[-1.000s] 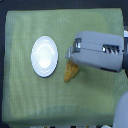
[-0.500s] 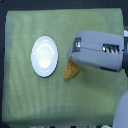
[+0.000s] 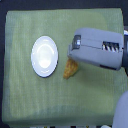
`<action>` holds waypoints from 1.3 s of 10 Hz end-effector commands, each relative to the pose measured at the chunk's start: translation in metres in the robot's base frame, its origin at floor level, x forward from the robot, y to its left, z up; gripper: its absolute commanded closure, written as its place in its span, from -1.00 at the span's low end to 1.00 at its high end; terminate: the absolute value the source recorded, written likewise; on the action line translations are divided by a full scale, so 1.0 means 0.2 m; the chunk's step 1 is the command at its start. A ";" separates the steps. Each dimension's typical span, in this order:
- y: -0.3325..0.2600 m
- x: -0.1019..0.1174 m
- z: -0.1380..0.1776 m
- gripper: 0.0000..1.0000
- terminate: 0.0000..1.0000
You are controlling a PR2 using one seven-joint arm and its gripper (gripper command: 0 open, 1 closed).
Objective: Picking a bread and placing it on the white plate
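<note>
The bread (image 3: 69, 69) is partly hidden beneath the gripper (image 3: 74, 56), which is lifting it off the green surface (image 3: 30, 100). The white plate (image 3: 44, 56) is seen just beside it. The jaws hold the bread

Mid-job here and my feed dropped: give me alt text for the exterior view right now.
A grey robot arm reaches in from the exterior view's right with a golden-brown bread held above a green cloth, covering its upper end. The empty white plate sits to the bread's left, apart from it.
</note>
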 end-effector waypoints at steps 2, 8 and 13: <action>-0.01 0.07 0.32 1.00 -1.00; 0.35 0.26 0.51 1.00 -1.00; 0.93 0.41 0.40 1.00 -1.00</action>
